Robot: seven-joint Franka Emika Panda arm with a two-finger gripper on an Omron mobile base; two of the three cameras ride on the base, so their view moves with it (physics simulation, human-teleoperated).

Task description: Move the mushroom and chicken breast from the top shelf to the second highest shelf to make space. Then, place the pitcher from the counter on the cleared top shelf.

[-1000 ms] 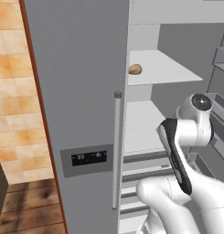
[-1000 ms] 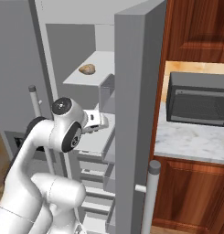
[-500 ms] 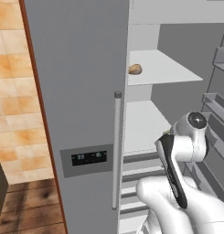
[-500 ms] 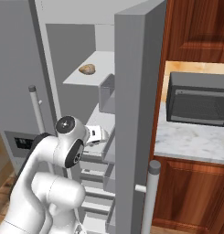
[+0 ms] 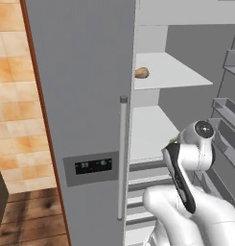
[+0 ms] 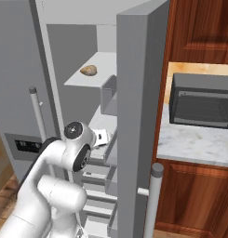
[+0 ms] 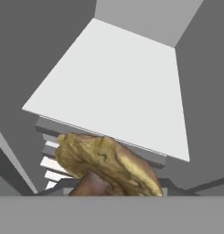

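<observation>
In front of the second highest shelf [image 7: 118, 87], the pincer [image 7: 109, 185] clamps the mushroom [image 7: 106, 164].

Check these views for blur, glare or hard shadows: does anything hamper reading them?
Left base view: flat, even light, no glare; the chicken breast is small and soft-edged. Right base view: likewise even, no glare. Hand view: the mushroom looms close, coarse-textured; the second highest shelf is evenly lit, shadowless.
</observation>
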